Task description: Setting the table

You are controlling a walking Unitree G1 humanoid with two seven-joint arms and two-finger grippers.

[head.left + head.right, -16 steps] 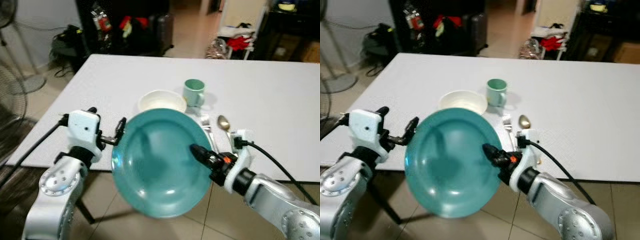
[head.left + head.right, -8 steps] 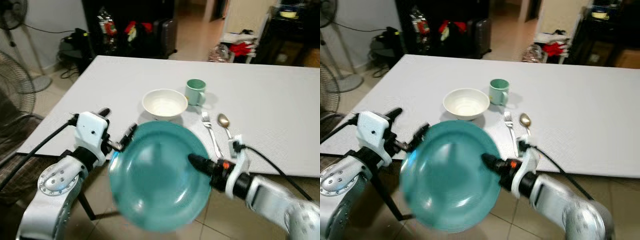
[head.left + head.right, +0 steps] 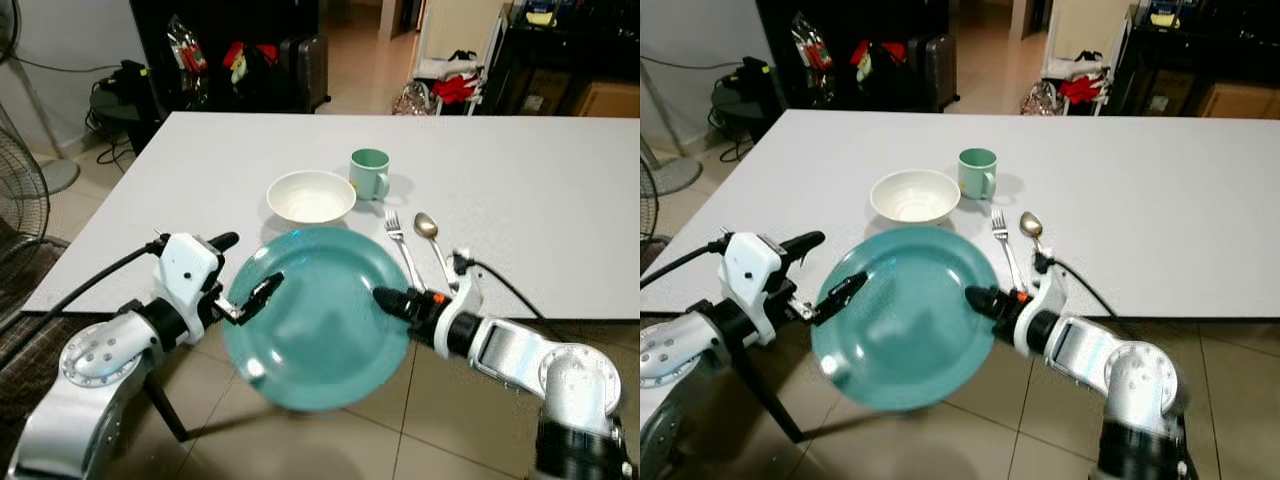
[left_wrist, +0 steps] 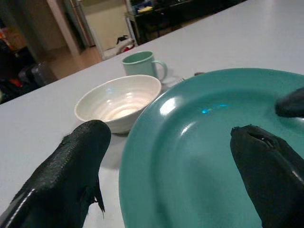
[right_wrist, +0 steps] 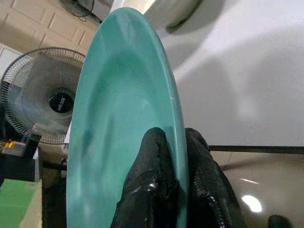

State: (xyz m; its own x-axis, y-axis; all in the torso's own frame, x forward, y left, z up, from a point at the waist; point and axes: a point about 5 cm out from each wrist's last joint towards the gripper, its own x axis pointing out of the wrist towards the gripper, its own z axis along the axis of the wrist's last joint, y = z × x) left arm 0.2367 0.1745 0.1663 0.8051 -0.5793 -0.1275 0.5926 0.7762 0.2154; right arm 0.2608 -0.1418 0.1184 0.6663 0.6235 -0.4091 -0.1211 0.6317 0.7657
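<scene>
A teal plate [image 3: 315, 310] hangs tilted at the near edge of the white table [image 3: 520, 200], partly over the floor. My right gripper [image 3: 385, 296] is shut on the plate's right rim; in the right wrist view both fingers [image 5: 152, 156] pinch the rim. My left gripper [image 3: 252, 262] is open at the plate's left rim, one finger reaching over the plate's face. The left wrist view has its fingers [image 4: 80, 156] wide apart with the plate [image 4: 204, 156] between them. Beyond the plate stand a white bowl [image 3: 311, 196] and a green mug [image 3: 370, 172]. A fork [image 3: 400, 245] and a spoon [image 3: 430, 235] lie to its right.
A standing fan [image 3: 20, 170] is at the far left by the table's corner. Dark shelves with bags [image 3: 230, 55] stand beyond the table's far edge, and clutter [image 3: 455, 85] lies at the back right. Tiled floor [image 3: 330, 440] lies below the plate.
The view has shifted and more of the floor shows. The plate is still in my right gripper. One finger of my left gripper now lies over the plate's left rim instead of beside it.
</scene>
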